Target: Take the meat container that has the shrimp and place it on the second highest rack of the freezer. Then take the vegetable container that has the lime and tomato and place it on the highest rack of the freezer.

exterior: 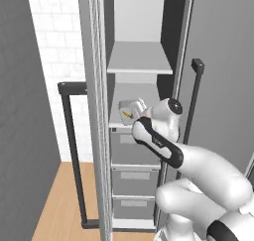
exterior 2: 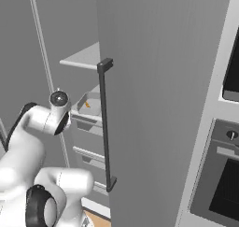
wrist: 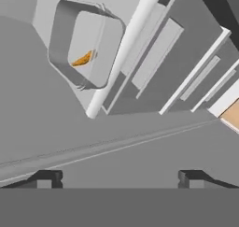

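On the lower shelf (exterior: 118,120) of the freezer (exterior: 141,17) sits the tray (wrist: 86,46) with the shrimp (wrist: 82,59): likely light, rigid, shallow; best taken by a rim wall. Gripper (wrist: 119,178) spread wide, empty, pulled clear; tray lies ahead, apart from the fingertips (wrist: 45,178)

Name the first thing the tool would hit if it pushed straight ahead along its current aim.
Probably the grey freezer wall facing the open tool; the shrimp tray lies off to one side. Depth is unclear.
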